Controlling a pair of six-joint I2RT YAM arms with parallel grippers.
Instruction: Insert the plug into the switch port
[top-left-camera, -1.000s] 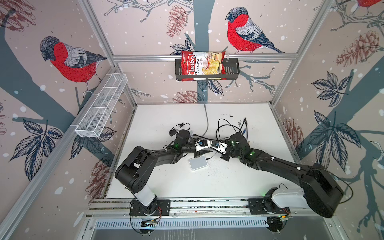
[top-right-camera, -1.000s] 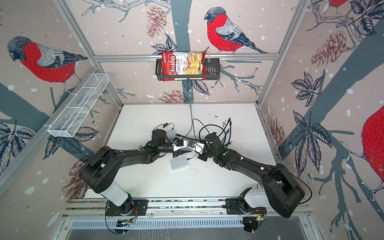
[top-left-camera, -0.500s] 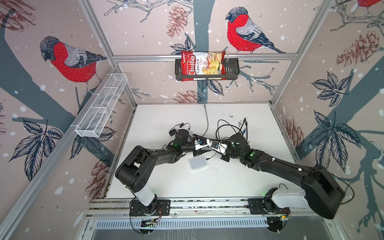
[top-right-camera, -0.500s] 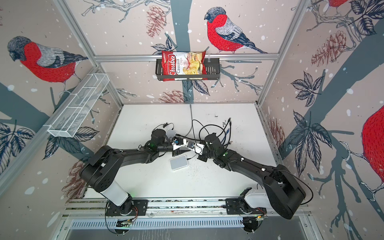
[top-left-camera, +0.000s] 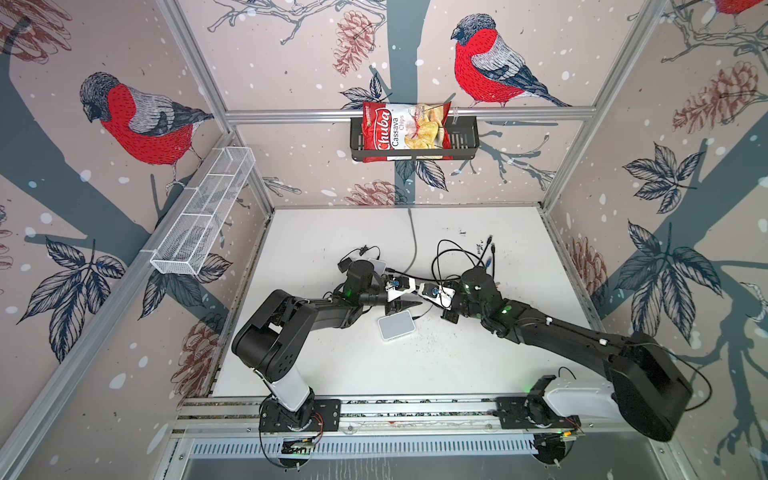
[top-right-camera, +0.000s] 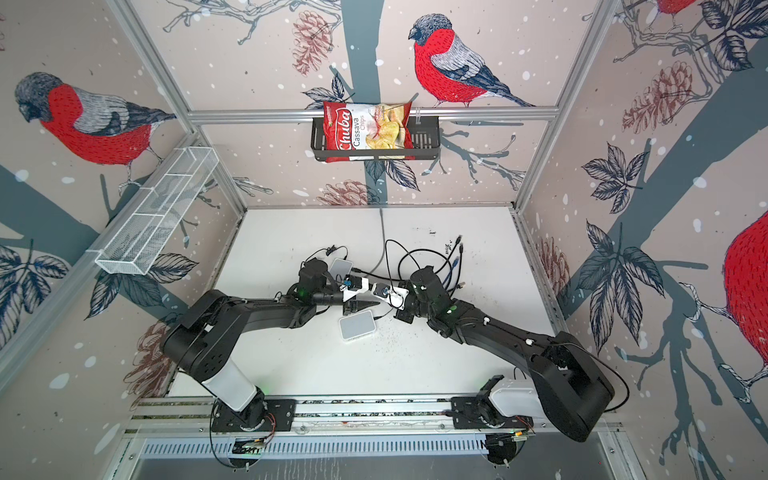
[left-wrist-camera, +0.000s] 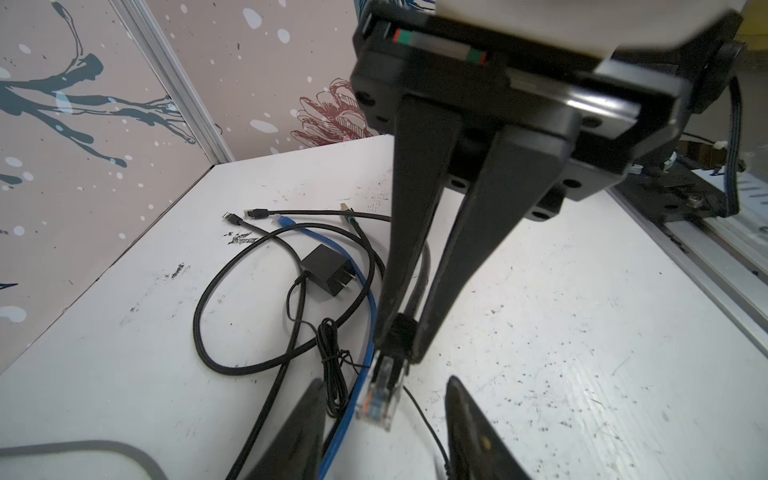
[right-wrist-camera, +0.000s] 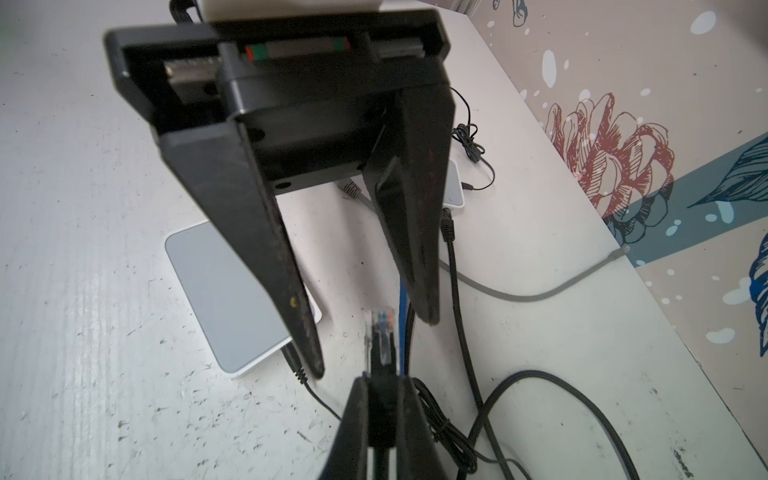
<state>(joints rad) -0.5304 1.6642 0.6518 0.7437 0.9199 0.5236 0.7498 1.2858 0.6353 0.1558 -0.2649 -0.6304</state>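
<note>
Clear plug (left-wrist-camera: 376, 395) — pinched tight in the right gripper (right-wrist-camera: 384, 382); left gripper (right-wrist-camera: 372, 344) spread apart, fingers flanking its tip.

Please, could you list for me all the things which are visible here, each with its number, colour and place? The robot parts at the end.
plug: 1, clear with black boot, held above the table
near box: 1, white, flat, table centre, below the grippers in a top view
far box: 1, white, behind the left arm's wrist
black cables: several, looped on the table
blue cable: 1, among the black ones
grey cable: 1, runs to the back wall
power adapters: 2, black, one inside the cable loop, one by the far box
chips bag: 1, red, in the black basket on the back wall
mesh basket: 1, white, left wall
table: 1, white
left gripper: open, facing the plug
right gripper: shut on the plug
</note>
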